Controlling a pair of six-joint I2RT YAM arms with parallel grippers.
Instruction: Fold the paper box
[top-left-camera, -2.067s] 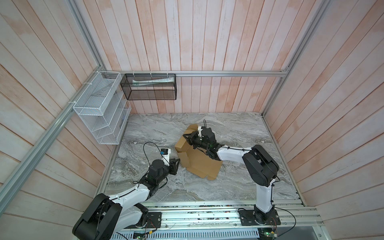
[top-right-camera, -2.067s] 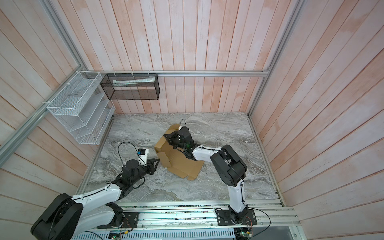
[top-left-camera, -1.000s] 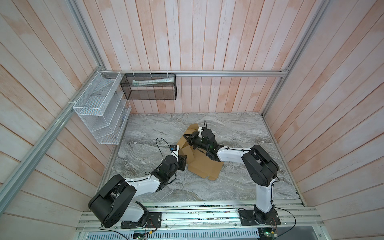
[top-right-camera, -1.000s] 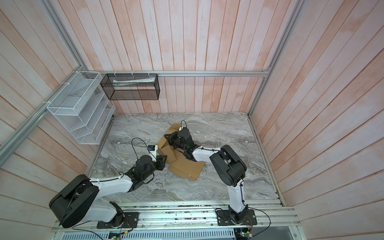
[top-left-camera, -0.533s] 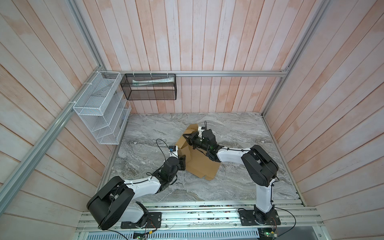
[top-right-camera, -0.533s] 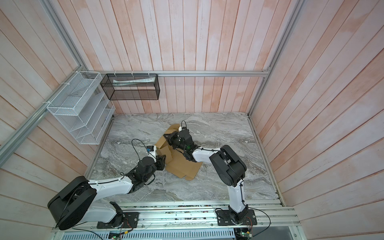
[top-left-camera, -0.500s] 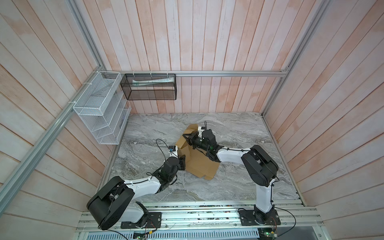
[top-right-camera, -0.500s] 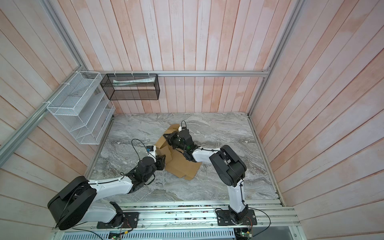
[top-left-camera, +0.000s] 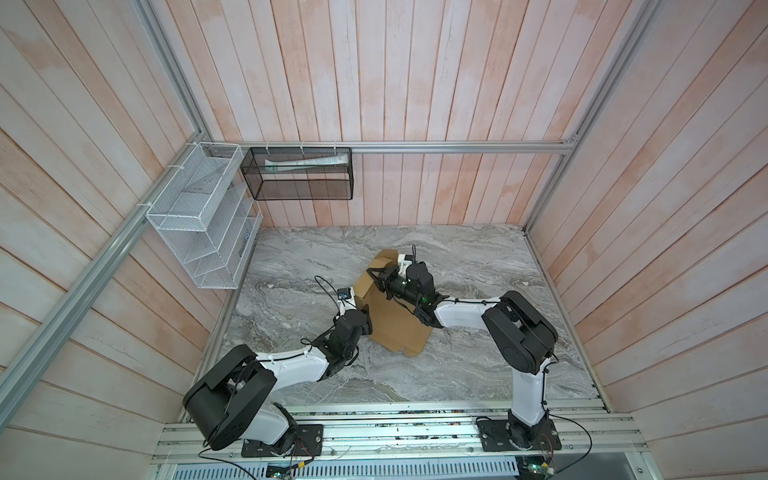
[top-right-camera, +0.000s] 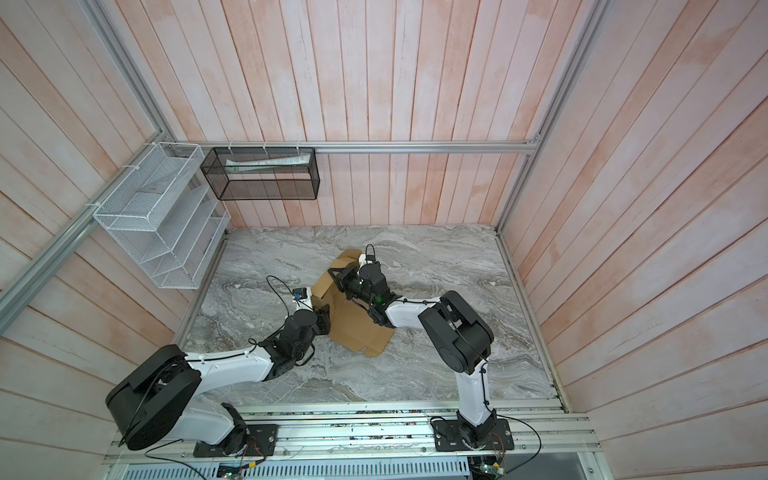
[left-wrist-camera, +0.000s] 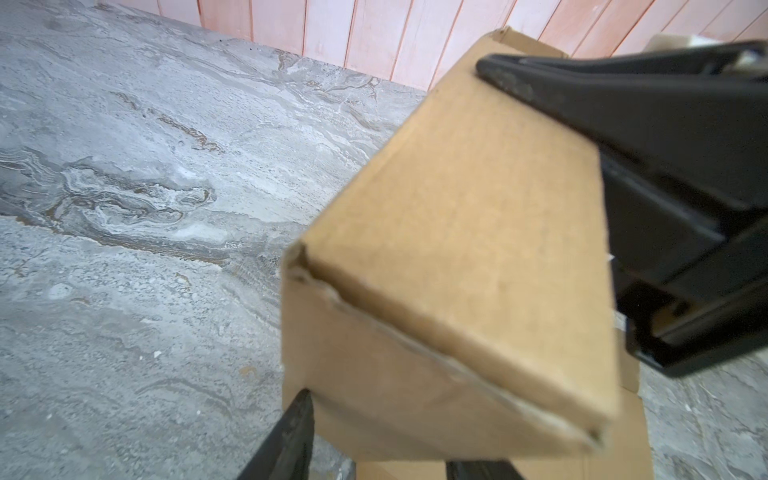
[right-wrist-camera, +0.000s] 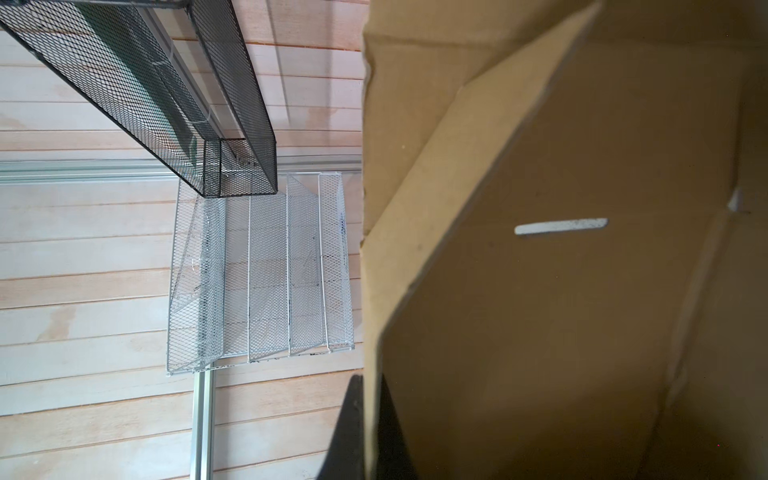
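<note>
No text, label, brand or number can be read. The box (top-left-camera: 395, 328) is seen unprinted; marks on the item (top-left-camera: 305, 161) in the black basket (top-left-camera: 299, 191) cannot be made out.

Grey-veined marble tabletop (top-left-camera: 478, 257) was bounded by pale pink plank walls (top-left-camera: 374, 70). Aluminium rail (top-left-camera: 457, 147) ran along the back wall. Black mesh basket (top-left-camera: 299, 183) hung from it, a pale flat packet (top-left-camera: 305, 161) inside. White wire rack (top-left-camera: 199, 224), tiered, hung on the left-hand wall just beside the basket
</note>
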